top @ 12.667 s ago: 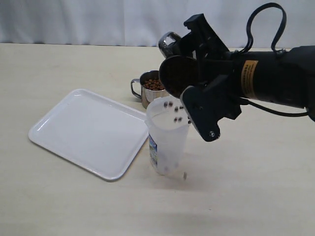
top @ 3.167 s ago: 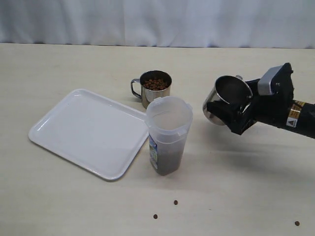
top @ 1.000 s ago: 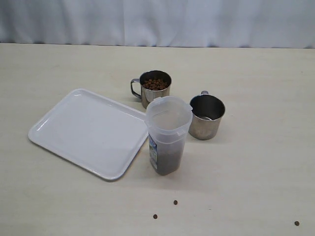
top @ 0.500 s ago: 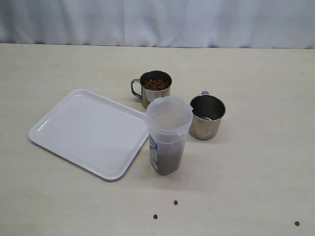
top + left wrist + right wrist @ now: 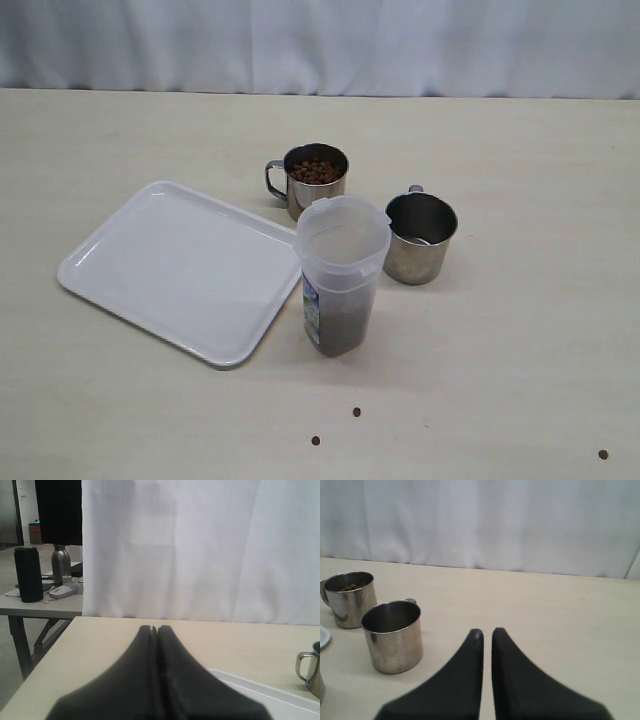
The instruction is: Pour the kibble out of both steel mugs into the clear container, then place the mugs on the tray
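The clear container [image 5: 341, 275] stands mid-table with kibble [image 5: 338, 330] in its bottom. Behind it, one steel mug [image 5: 315, 178] [image 5: 348, 599] holds kibble [image 5: 314, 171]. The other steel mug [image 5: 419, 237] [image 5: 395, 635] stands empty to the container's right. The white tray [image 5: 180, 265] [image 5: 280, 699] lies empty at the left. Neither arm shows in the exterior view. My left gripper [image 5: 154, 629] is shut on nothing, well above the table near the tray's edge. My right gripper [image 5: 487, 631] is shut with a thin slit between its tips, empty, well above the table.
Three stray pellets lie on the table's near part: one [image 5: 356, 411], another [image 5: 315, 440], a third [image 5: 602, 454] at the right. A white curtain [image 5: 320, 45] backs the table. Beyond the table's far left edge stands another desk with a black cylinder [image 5: 28, 574].
The right arm, which poured one mug into the container and then carried it off to the right, has set it down and left the exterior view. Nothing on the table has moved in the last second.
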`<action>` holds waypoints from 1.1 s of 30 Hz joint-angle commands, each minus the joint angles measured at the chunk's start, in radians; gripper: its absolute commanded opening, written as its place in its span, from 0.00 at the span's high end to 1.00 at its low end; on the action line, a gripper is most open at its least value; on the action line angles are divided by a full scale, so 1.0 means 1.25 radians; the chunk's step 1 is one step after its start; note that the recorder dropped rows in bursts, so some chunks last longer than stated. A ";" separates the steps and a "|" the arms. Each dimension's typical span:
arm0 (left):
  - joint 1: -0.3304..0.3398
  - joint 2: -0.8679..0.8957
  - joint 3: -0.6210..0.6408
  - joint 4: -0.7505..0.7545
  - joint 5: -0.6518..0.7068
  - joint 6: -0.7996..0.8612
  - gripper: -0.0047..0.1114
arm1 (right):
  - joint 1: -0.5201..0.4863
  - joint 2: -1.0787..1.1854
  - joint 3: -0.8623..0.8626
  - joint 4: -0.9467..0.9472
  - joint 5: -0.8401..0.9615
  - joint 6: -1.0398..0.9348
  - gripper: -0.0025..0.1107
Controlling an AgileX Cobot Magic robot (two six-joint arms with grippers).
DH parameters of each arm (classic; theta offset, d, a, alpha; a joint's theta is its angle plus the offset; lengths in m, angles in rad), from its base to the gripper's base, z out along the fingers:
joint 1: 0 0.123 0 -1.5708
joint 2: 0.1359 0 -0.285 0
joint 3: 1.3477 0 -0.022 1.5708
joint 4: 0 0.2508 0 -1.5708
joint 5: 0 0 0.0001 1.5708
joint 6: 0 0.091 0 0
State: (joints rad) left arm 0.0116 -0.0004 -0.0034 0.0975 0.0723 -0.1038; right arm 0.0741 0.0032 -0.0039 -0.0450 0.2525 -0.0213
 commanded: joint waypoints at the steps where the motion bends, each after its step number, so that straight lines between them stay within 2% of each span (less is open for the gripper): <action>1: -0.001 0.000 0.003 -0.003 -0.008 0.001 0.96 | -0.043 -0.003 0.003 0.007 0.002 0.000 0.94; 14: -0.001 0.000 0.003 -0.003 -0.008 0.001 0.96 | -0.103 -0.003 0.003 0.011 0.004 0.009 0.94; 33: -0.001 0.000 0.003 -0.003 -0.008 0.001 0.96 | -0.104 -0.003 0.003 0.011 0.004 0.011 0.94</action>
State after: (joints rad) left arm 0.0116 -0.0004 -0.0034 0.0975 0.0723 -0.1038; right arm -0.0487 0.0032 -0.0039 -0.0346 0.2566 -0.0077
